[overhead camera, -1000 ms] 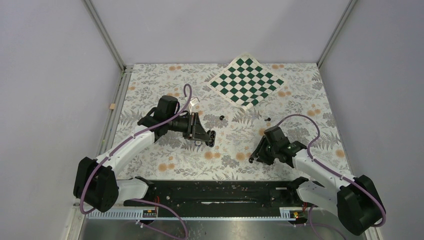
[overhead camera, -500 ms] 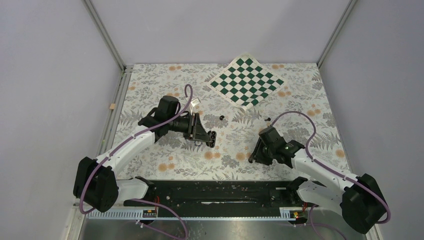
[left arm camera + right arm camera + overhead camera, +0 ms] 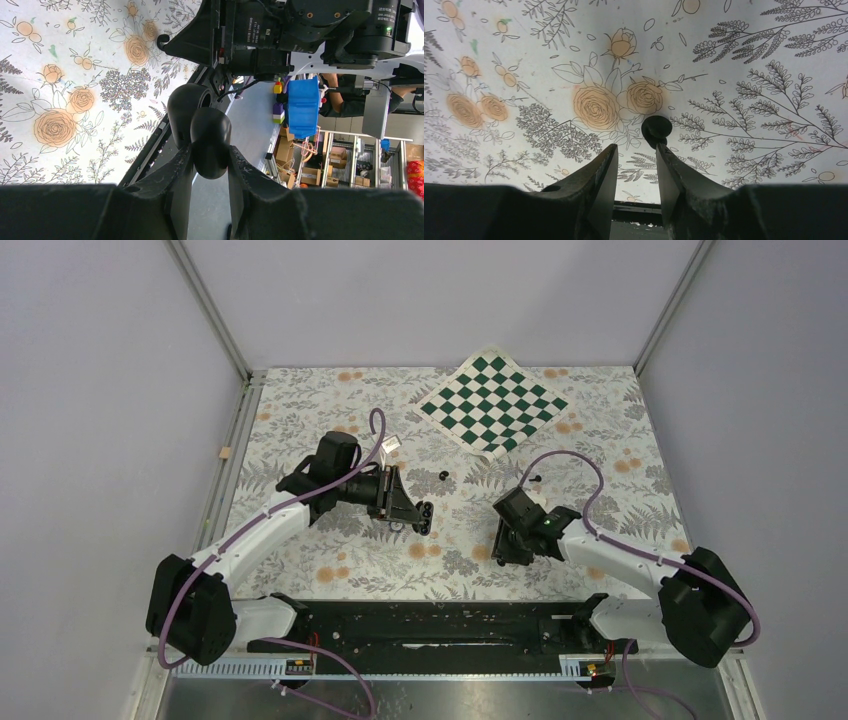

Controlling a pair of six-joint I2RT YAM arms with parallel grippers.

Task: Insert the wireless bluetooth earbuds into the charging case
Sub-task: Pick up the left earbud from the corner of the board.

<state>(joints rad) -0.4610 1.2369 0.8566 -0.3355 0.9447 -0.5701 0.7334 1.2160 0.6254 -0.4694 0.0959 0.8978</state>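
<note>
My left gripper [image 3: 422,517] is shut on the black charging case [image 3: 210,135] and holds it above the floral cloth with its lid [image 3: 184,107] swung open. The case also shows in the top view [image 3: 425,510]. My right gripper [image 3: 503,556] is low over the cloth, open and empty [image 3: 635,146]. One tiny glossy black earbud [image 3: 656,129] lies on the cloth just past the tip of the right-hand finger [image 3: 674,170]. Two small dark specks [image 3: 443,475] [image 3: 535,478] lie farther back, too small to tell what they are.
A green-and-white checkered mat [image 3: 493,403] lies at the back of the table. A small tan strip [image 3: 225,452] sits by the left rail. The black base rail [image 3: 430,625] runs along the near edge. Grey walls close the sides and back.
My right arm has swung left and turned, bringing its gripper closer to the table's middle. The left arm and the case have not moved.
</note>
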